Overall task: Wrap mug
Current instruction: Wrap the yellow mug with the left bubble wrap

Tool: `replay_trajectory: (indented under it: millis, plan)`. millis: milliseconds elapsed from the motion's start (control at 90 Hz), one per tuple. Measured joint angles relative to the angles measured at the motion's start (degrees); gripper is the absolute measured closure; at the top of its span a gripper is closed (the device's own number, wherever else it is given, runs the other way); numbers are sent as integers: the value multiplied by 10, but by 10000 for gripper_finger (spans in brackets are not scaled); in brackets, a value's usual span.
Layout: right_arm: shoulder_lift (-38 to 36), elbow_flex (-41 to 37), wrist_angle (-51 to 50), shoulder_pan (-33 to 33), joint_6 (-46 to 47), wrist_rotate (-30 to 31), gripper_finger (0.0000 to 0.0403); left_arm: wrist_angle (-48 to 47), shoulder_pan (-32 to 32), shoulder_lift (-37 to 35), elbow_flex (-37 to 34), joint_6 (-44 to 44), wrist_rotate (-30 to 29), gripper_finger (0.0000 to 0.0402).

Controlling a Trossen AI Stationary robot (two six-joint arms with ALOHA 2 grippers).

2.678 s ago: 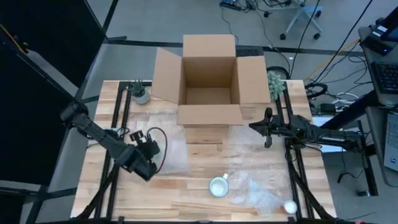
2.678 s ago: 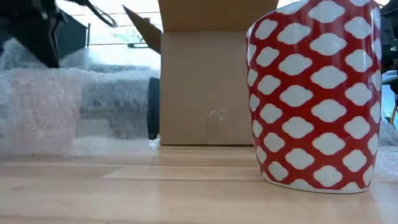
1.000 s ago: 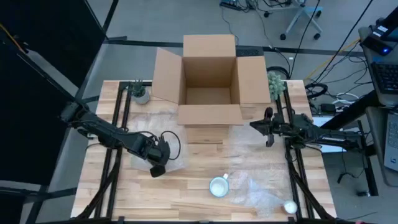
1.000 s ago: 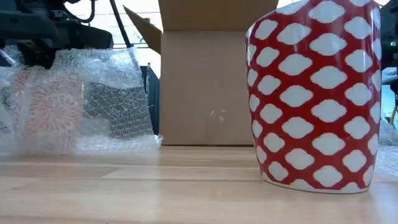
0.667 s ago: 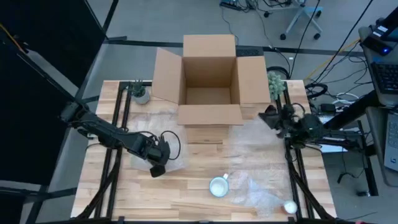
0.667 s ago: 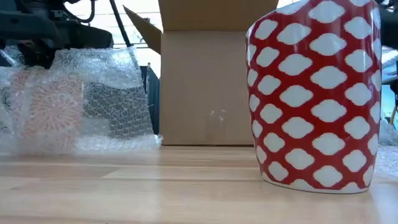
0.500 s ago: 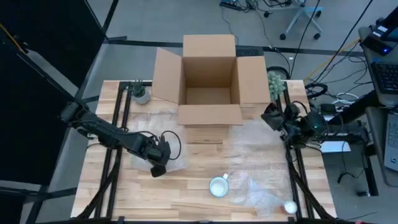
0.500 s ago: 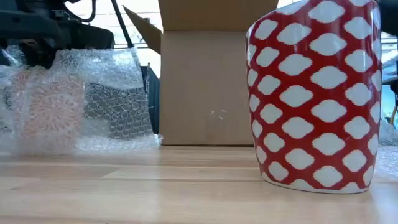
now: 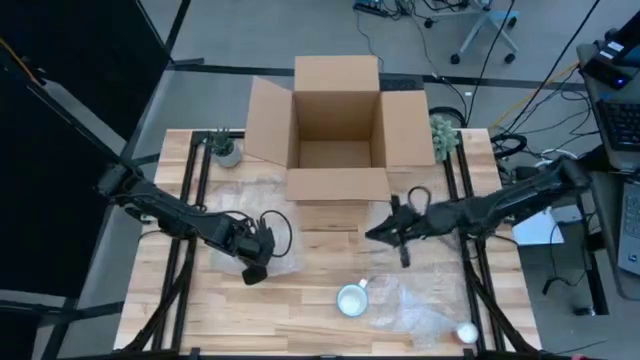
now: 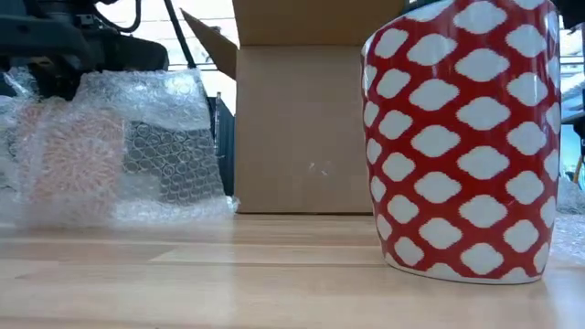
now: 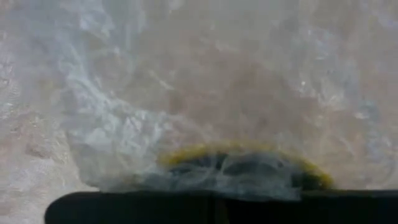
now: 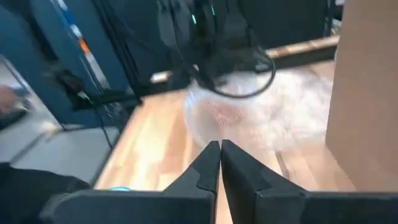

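Red-and-white patterned glossy mug (image 10: 462, 137), crinkly bubble wrap (image 10: 119, 146).

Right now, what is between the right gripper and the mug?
In the high view, only bare wooden table and the edge of a clear bubble wrap sheet lie between the right gripper and the mug.
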Motion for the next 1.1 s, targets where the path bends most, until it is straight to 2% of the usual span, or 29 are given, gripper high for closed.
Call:
replay_trajectory:
  millis: [222, 556, 811, 978, 1100]
  plan:
    - [171, 63, 112, 4, -42, 15, 403, 0, 0, 0, 0, 1, 0, 400]
    - [378, 241, 113, -32, -119, 18, 403, 12, 0, 0, 0, 40, 0, 400]
    - [467, 326, 94, -39, -132, 13, 403, 47, 0, 1, -1, 40, -22, 400]
    - [484, 332, 93, -36, -111, 12, 403, 48, 0, 1, -1, 25, -33, 400]
    - [499, 332, 134, -41, -96, 15, 403, 50, 0, 1, -1, 25, -37, 400]
